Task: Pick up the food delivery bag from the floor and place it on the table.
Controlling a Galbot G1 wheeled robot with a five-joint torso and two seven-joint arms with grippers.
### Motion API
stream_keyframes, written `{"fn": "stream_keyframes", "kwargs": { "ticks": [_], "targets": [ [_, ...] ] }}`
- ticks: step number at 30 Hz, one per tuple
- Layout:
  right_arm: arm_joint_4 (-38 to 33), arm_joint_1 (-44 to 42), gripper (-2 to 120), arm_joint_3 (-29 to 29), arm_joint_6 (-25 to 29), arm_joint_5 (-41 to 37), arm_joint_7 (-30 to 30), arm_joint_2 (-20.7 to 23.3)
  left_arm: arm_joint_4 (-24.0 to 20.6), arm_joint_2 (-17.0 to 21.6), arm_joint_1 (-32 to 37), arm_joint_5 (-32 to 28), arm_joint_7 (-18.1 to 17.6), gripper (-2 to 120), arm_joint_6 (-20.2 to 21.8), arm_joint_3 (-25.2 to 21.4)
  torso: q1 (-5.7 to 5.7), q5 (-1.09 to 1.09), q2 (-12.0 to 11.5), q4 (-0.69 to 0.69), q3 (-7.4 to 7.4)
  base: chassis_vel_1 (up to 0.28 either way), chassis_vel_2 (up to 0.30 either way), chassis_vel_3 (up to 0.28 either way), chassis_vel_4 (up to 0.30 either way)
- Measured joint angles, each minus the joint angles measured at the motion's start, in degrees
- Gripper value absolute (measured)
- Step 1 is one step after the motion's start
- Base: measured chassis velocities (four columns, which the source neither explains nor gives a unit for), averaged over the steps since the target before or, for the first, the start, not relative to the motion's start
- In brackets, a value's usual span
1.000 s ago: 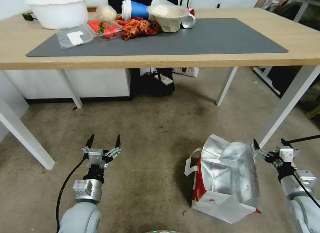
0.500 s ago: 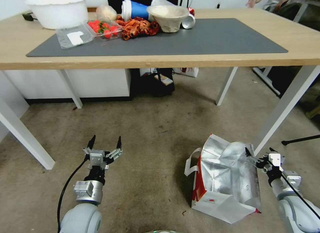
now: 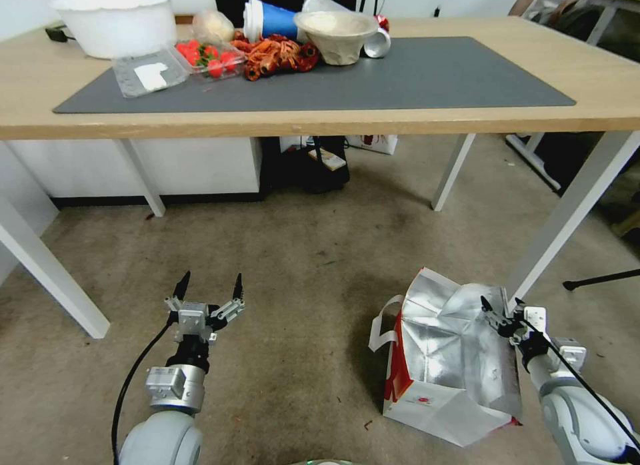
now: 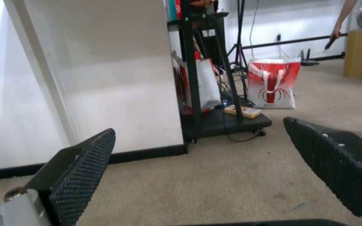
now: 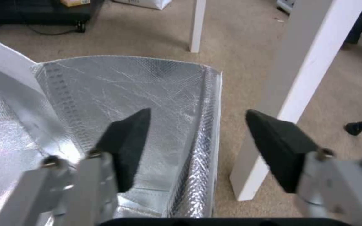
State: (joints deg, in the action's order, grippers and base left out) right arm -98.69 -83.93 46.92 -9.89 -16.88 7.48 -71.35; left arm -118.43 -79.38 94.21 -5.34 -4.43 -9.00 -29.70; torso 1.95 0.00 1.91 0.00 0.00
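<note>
Food delivery bag (image 3: 453, 365): standing on the floor (image 3: 300, 265), in front of the worktop (image 3: 333, 122) and just beside its white front right leg (image 3: 567, 215). Mouth faces up, gaping and crumpled, silver foil lining exposed. Outer shell white with a red side panel; white strap handle hangs off the side toward the left arm. Small red round logo on the near face; lettering too small to read. Long axis runs roughly from the robot toward the worktop.

Right claw (image 3: 500, 308): half open and closing at the bag's rim nearest the leg; in the right wrist view one finger sits over the foil interior, the other outside the bag wall. Gripping nothing.

Left claw (image 3: 208, 286): spread open, low over bare carpet, well apart from the bag.
</note>
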Motion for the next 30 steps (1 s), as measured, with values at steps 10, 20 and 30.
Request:
{"fn": "stream_keyframes", "kwargs": {
  "ticks": [10,20,30],
  "targets": [
    [0.6,-0.1,18,-0.3,0.6,-0.6,-0.2,-0.1,-0.2,-0.1,0.2,0.1,-0.1,100,-0.2,0.0,0.0,0.0,0.0,0.0,0.0,0.0,0.0,0.0,0.0],
    [0.9,-0.2,0,-0.4,1.4,-1.1,-0.1,-0.3,-0.1,-0.2,0.2,0.1,0.0,100,-0.2,0.0,0.0,0.0,0.0,0.0,0.0,0.0,0.0,0.0,0.0],
    [-2.8,-1.9,0,-0.3,2.2,-2.6,-0.1,-0.6,0.1,-0.3,-0.2,0.1,0.0,100,-0.3,0.0,0.0,0.0,0.0,0.0,0.0,0.0,0.0,0.0,0.0]
  ]
}}
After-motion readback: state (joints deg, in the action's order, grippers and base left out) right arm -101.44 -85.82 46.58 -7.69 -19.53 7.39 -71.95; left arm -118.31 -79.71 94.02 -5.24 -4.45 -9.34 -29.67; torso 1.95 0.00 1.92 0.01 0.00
